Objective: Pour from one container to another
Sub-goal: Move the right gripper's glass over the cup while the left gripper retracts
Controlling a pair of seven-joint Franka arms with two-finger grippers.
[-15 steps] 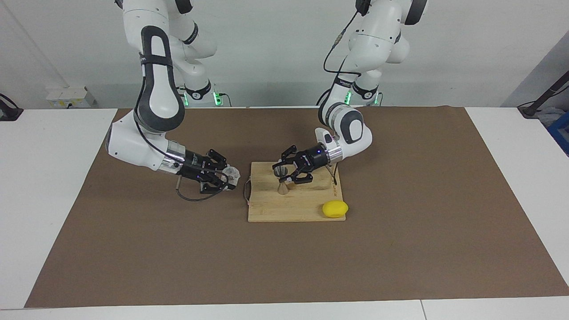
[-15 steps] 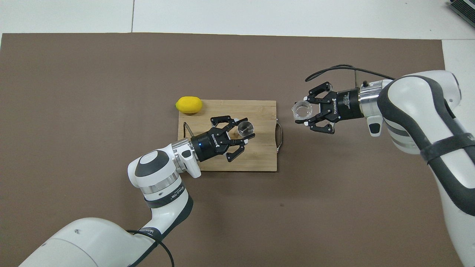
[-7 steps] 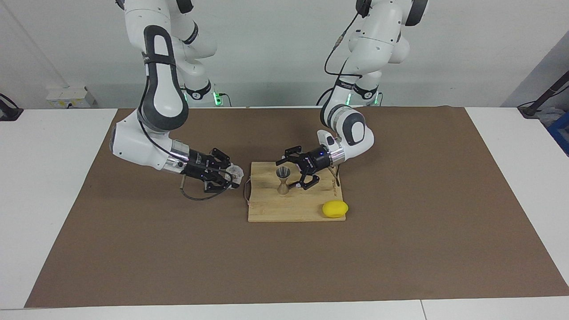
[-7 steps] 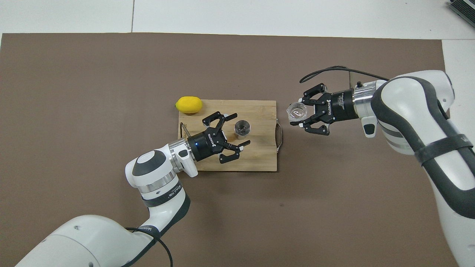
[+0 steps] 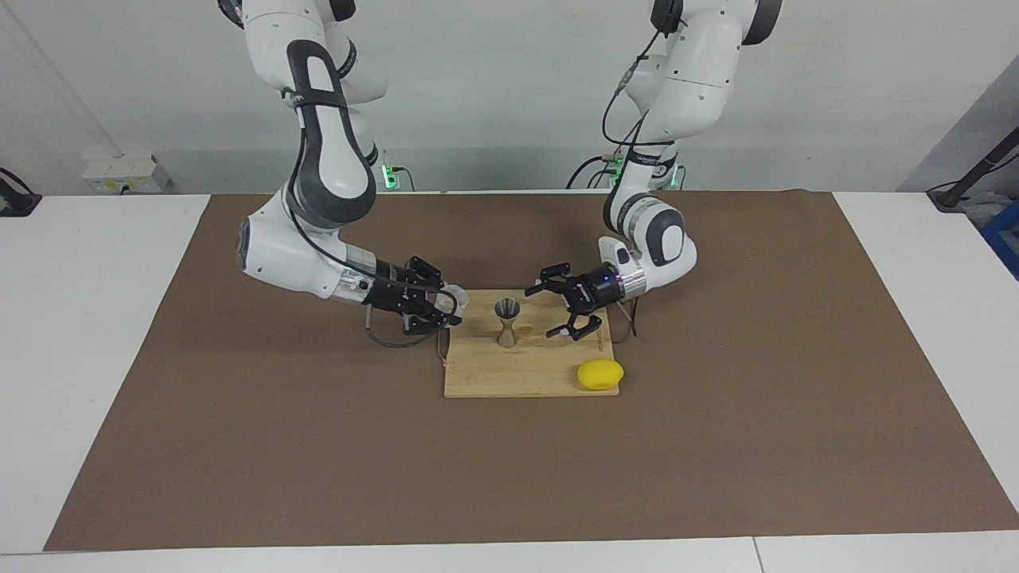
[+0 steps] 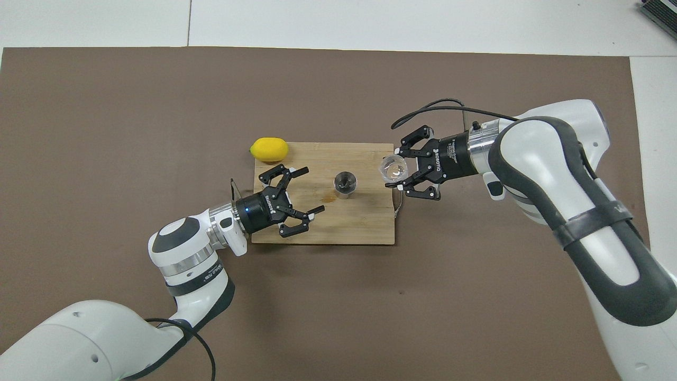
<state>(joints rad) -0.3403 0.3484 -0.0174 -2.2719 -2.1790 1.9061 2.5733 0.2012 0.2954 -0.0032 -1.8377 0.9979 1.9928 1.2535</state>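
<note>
Steel jigger (image 5: 507,321) upright on the bamboo board (image 6: 365,233), long axis vertical, open cone up, between the two grippers and touched by neither. Left gripper (image 5: 562,311) low over the board's end toward the left arm, forearm nearly level, fingers spread wide and empty, pointing at the jigger just ahead. Right gripper (image 6: 403,173) reaching in slanted downward over the board's other edge, clamped on the clear glass tumbler (image 6: 393,169), mouth still up seen from overhead, axis close to vertical. Hard to make out from the facing view: tumbler mostly lost among the right gripper's black links; contents impossible to judge. Right arm's upper part cut off by the frame overhead. Yellow lemon (image 5: 600,374) at the board's corner, just beside the left gripper, untouched.
</note>
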